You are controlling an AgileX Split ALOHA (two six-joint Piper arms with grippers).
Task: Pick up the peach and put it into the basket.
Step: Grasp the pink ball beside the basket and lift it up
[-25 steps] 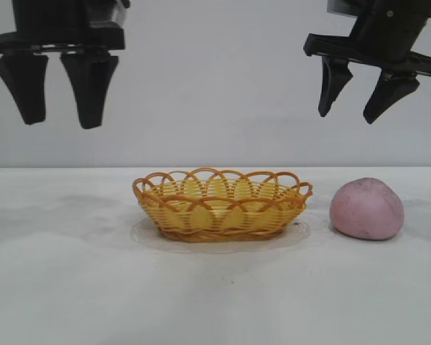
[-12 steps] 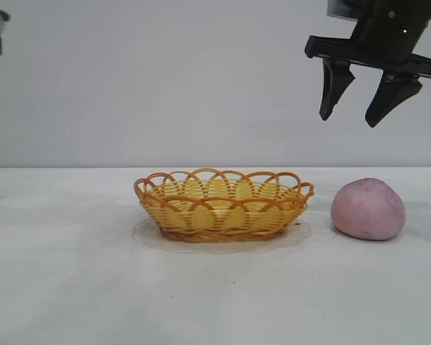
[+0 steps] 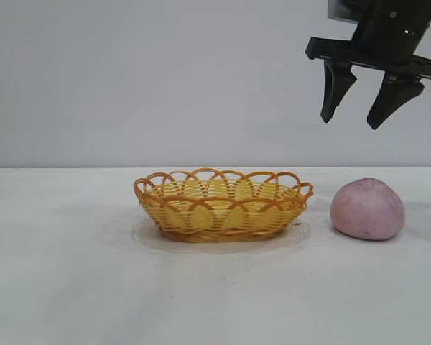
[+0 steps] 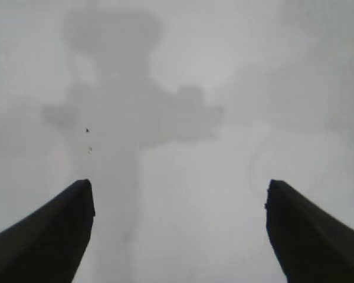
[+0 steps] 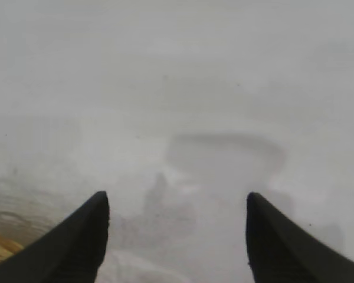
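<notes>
Peach point(image 3: 367, 209) is sitting on the white surface point(image 3: 215, 287) at the right side of your exterior view, just beside the basket point(image 3: 223, 204) but not touching it. You are seeing the basket resting empty at the centre of the surface. The right end effector point(image 3: 358, 111) is hanging low over the surface behind the peach, tilted, with its fingers spread apart and holding nothing. The left arm is out of this view.

In your left wrist view, the left end effector point(image 4: 180, 236) is showing its fingers wide apart over bare surface.

In your right wrist view, the right end effector point(image 5: 177, 236) is showing fingers apart, with the basket's edge point(image 5: 0, 247) appearing at one corner.
</notes>
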